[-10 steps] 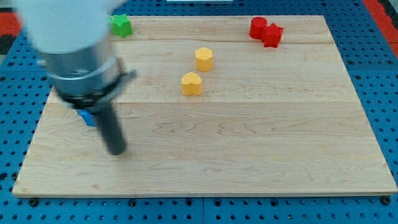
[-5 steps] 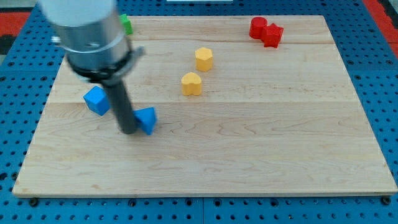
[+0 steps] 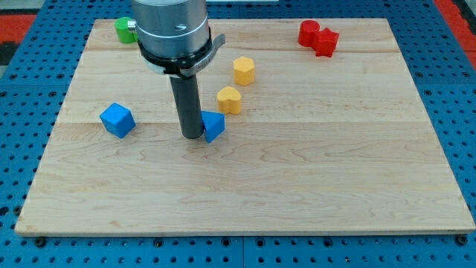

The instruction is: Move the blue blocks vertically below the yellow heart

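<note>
My tip [image 3: 193, 135] rests on the board, touching the left side of a blue triangular block [image 3: 213, 126]. That block lies just below and left of the yellow heart [image 3: 229, 100]. A second blue block, a cube [image 3: 117, 120], sits far to the view's left, apart from my tip. A yellow hexagonal block [image 3: 244, 71] stands above and right of the heart.
Two red blocks [image 3: 318, 37] sit together at the view's top right. A green block [image 3: 126, 30] sits at the top left, partly hidden by the arm. The wooden board [image 3: 297, 186] lies on a blue pegboard.
My tip has moved right and pushed the blue triangular block right, from beside the blue cube to just under the yellow heart. The blue cube stays at the left.
</note>
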`<move>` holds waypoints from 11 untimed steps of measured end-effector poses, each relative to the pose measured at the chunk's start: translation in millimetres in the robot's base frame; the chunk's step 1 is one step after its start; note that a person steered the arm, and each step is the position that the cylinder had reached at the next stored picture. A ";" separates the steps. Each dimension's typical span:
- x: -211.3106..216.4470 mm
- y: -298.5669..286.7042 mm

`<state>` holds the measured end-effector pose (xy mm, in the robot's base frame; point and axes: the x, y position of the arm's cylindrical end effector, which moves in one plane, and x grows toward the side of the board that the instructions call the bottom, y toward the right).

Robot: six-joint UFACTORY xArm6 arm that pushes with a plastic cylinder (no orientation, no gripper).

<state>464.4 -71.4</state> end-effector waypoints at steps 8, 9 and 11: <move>-40.3 26.2; -40.4 38.1; -42.1 28.1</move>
<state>422.3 -43.3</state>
